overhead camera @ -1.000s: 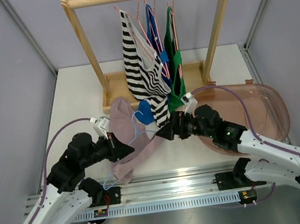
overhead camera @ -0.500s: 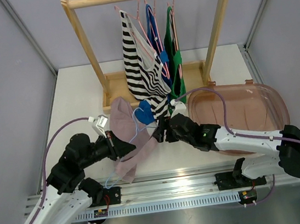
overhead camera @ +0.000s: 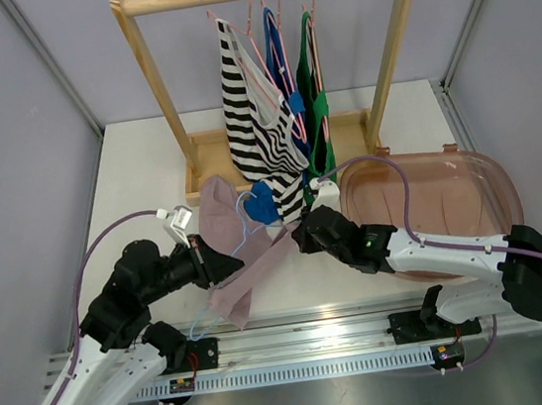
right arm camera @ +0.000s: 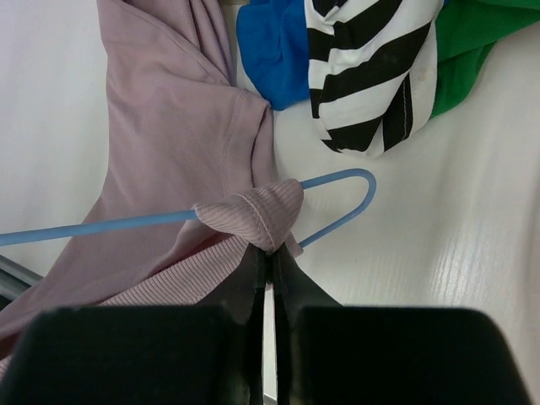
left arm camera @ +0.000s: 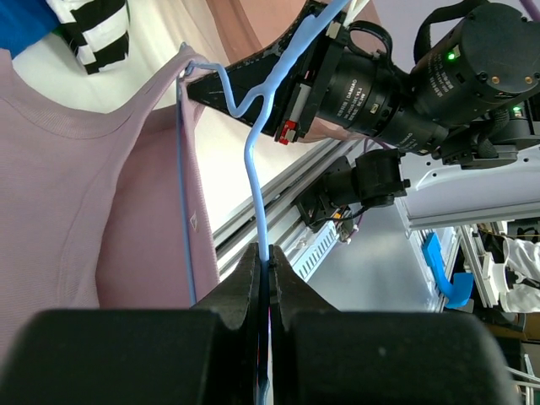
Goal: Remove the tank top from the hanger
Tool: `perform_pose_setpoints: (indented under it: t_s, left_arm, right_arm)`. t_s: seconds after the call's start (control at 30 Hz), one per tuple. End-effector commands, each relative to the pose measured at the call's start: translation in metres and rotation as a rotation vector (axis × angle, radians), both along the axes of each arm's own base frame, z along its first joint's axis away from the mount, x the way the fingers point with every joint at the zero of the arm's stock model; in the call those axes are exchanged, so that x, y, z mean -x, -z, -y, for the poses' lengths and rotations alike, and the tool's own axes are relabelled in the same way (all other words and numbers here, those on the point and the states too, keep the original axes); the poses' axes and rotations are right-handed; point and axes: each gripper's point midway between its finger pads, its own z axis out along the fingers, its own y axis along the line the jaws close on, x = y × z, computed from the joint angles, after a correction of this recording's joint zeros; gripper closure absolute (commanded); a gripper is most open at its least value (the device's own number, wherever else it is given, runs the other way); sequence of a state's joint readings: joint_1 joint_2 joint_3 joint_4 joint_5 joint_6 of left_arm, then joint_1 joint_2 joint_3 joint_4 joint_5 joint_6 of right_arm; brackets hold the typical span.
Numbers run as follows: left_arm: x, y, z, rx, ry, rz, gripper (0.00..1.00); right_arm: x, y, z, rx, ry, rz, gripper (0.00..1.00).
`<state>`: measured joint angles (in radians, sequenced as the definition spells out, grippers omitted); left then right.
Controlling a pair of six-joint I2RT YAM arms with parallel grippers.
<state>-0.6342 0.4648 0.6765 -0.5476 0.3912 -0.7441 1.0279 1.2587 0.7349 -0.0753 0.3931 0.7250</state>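
My right pincer (right arm camera: 270, 253), gaping a second ago, has just snapped tight on the strap of the mauve tank top (right arm camera: 169, 143), right where it loops over the blue hanger (right arm camera: 359, 181). My left pincer (left arm camera: 268, 266) is clamped on the hanger's wire. The top lies slumped on the table (overhead camera: 137, 170) between my arms, still threaded on. With both held, I judge I can now peel the strap off

Bright, even overhead light, soft shadows. Glare on the metal rail (overhead camera: 334, 336) at six o'clock; the left gripper (left arm camera: 268, 253) looks sharp.
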Motion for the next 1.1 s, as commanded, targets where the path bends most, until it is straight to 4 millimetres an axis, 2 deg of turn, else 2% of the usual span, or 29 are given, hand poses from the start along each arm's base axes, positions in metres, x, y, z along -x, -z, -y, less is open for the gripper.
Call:
perform_pose_setpoints:
  t_s: [0.0,0.1,0.23,0.3,0.33,0.43,0.5,0.57,0.6,0.67,0.7,0.73,0.77,0.8,0.87,0.9,0.93,0.97,1.0,1.03,1.07]
  left_arm:
    - [0.001,-0.026,0.001,0.03,0.013,0.065,1.0]
    - [0.002,-0.027,-0.002,0.019,0.01,0.068,1.0]
    - [0.002,-0.03,-0.01,-0.034,-0.007,0.092,1.0]
    - [0.009,-0.031,-0.01,-0.042,0.032,0.094,1.0]
    - [0.011,-0.032,-0.01,-0.046,0.044,0.105,1.0]
    - [0.019,-0.045,-0.012,-0.028,0.071,0.144,1.0]
    - [0.024,-0.059,-0.015,-0.001,0.077,0.188,1.0]
    - [0.026,-0.072,-0.016,0.026,0.077,0.23,1.0]
    - [0.027,-0.081,-0.017,0.045,0.071,0.257,1.0]
    - [0.025,-0.105,-0.017,0.107,0.058,0.336,1.0]
    - [0.024,-0.116,-0.017,0.132,0.046,0.37,1.0]
    - [0.019,-0.137,-0.019,0.175,0.015,0.444,1.0]
    - [0.015,-0.149,-0.022,0.194,-0.016,0.486,1.0]
    - [0.002,-0.159,-0.026,0.202,-0.085,0.519,1.0]
    - [-0.009,-0.191,-0.03,0.263,-0.156,0.618,1.0]
    - [-0.017,-0.201,-0.033,0.269,-0.196,0.66,1.0]
    - [-0.026,-0.207,-0.029,0.274,-0.206,0.684,1.0]
    - [-0.029,-0.227,-0.029,0.318,-0.223,0.756,1.0]
    - [-0.034,-0.235,-0.03,0.311,-0.242,0.802,1.0]
    - [-0.043,-0.24,-0.023,0.306,-0.241,0.833,1.0]
    - [-0.042,-0.259,-0.024,0.347,-0.252,0.907,1.0]
  right_arm:
    - [-0.013,-0.016,0.011,0.019,0.065,0.078,1.0]
    - [-0.018,-0.016,0.023,0.041,0.106,0.081,1.0]
    - [-0.029,-0.011,0.06,0.091,0.236,0.047,1.0]
    - [-0.04,-0.017,0.08,0.089,0.317,0.045,1.0]
    - [-0.04,-0.013,0.089,0.11,0.336,0.022,1.0]
    - [-0.047,-0.01,0.103,0.113,0.361,-0.012,1.0]
    - [-0.044,-0.012,0.097,0.108,0.313,-0.017,1.0]
    - [-0.041,-0.017,0.083,0.071,0.228,-0.005,1.0]
    - [-0.031,-0.022,0.068,0.02,0.133,-0.022,1.0]
    - [-0.022,-0.038,0.047,-0.048,-0.005,0.007,1.0]
    - [-0.006,-0.053,0.035,-0.119,-0.112,0.012,1.0]
    - [0.006,-0.074,0.029,-0.185,-0.184,0.05,1.0]
    - [0.005,-0.076,0.029,-0.19,-0.184,0.057,1.0]
    - [0.023,-0.099,0.024,-0.257,-0.274,0.084,1.0]
    - [0.038,-0.124,0.026,-0.316,-0.331,0.125,1.0]
    - [0.053,-0.148,0.028,-0.369,-0.393,0.16,1.0]
    - [0.063,-0.16,0.028,-0.394,-0.434,0.174,1.0]
    - [0.072,-0.171,0.029,-0.416,-0.475,0.188,1.0]
    - [0.088,-0.192,0.029,-0.453,-0.546,0.2,1.0]
    - [0.095,-0.201,0.029,-0.471,-0.578,0.199,1.0]
    - [0.103,-0.211,0.029,-0.497,-0.603,0.195,1.0]
